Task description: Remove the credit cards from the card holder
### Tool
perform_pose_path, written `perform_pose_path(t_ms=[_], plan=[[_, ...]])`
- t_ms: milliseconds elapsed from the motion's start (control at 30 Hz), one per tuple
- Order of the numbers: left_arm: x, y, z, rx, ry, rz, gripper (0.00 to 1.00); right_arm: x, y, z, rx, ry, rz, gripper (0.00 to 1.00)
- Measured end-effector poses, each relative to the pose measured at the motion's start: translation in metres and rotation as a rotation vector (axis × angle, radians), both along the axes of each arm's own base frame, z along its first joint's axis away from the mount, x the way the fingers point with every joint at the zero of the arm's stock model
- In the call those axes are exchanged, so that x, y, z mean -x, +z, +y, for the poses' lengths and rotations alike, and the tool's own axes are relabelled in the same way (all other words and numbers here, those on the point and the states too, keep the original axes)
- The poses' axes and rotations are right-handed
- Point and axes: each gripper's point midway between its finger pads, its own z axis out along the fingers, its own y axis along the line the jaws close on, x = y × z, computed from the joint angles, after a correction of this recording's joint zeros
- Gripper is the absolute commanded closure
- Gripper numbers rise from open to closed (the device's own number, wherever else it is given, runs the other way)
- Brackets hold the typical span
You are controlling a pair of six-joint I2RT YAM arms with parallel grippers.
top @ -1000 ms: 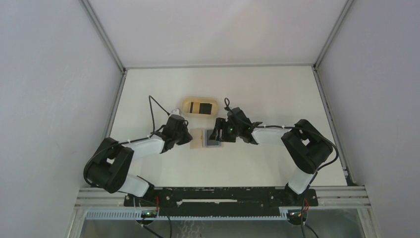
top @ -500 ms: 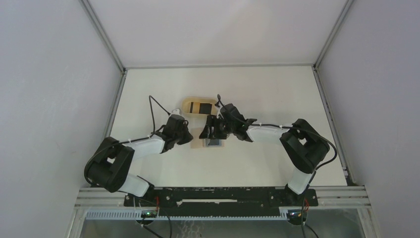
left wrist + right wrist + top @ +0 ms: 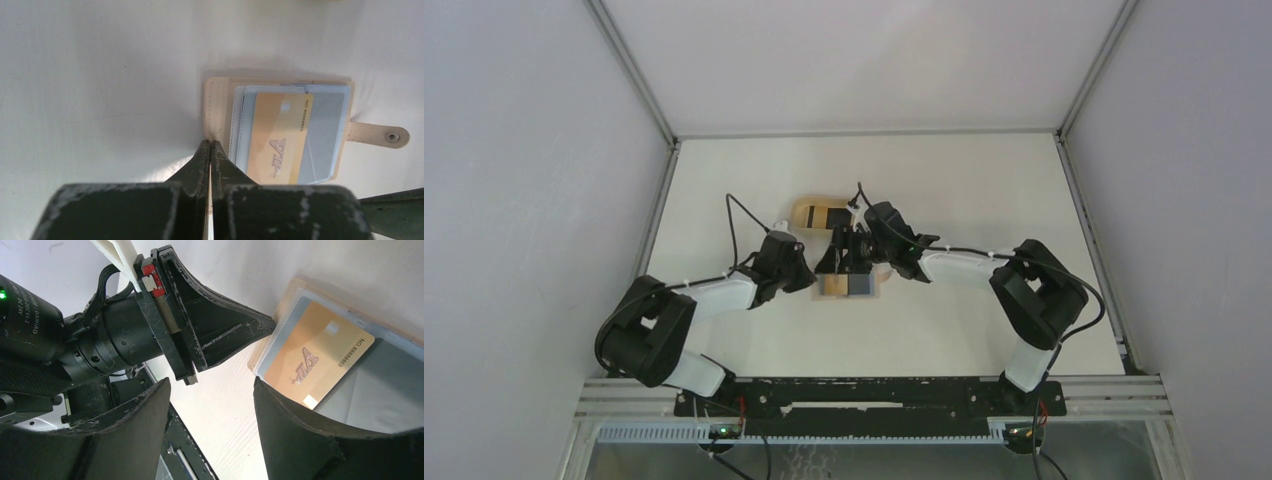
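We see the card holder [image 3: 216, 107] lying unfolded on the worktop [image 3: 100, 75], a gold card [image 3: 280, 135] in its sleeve. The left claw [image 3: 210, 146] is closed at its edge, and the right claw [image 3: 212, 390] is spread above.

The card holder [image 3: 217, 107] lies open and flat near the middle of the table [image 3: 984, 180]. It has a tan rim and pale blue pockets [image 3: 325, 130], and its closure tab [image 3: 375, 134] with a dark stud sticks out sideways. A gold card [image 3: 280, 137] marked VIP sits in one pocket.
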Motion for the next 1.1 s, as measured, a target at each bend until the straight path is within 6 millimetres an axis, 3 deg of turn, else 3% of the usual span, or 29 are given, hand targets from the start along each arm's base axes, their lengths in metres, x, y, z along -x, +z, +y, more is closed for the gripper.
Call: perform_pose_path(t_ms=[267,433,567,700,1100], plan=[[0.002,0.000,-0.003,0.033,-0.012,0.010,1.00,-0.011,-0.003,-0.008,0.015,-0.036,-0.004,0.29],[0.002,-0.001,-0.005,0.044,-0.015,0.013,1.00,-0.037,-0.005,-0.040,0.025,-0.127,-0.008,0.30],[0.001,-0.001,-0.008,0.056,-0.021,0.011,1.00,-0.049,-0.022,-0.068,0.072,-0.197,0.014,0.30],[0.001,-0.001,-0.009,0.062,-0.024,0.010,1.00,-0.039,-0.041,-0.079,0.124,-0.205,0.055,0.30],[-0.001,-0.001,-0.012,0.076,-0.024,0.009,1.00,-0.020,-0.062,-0.075,0.214,-0.196,0.070,0.30]])
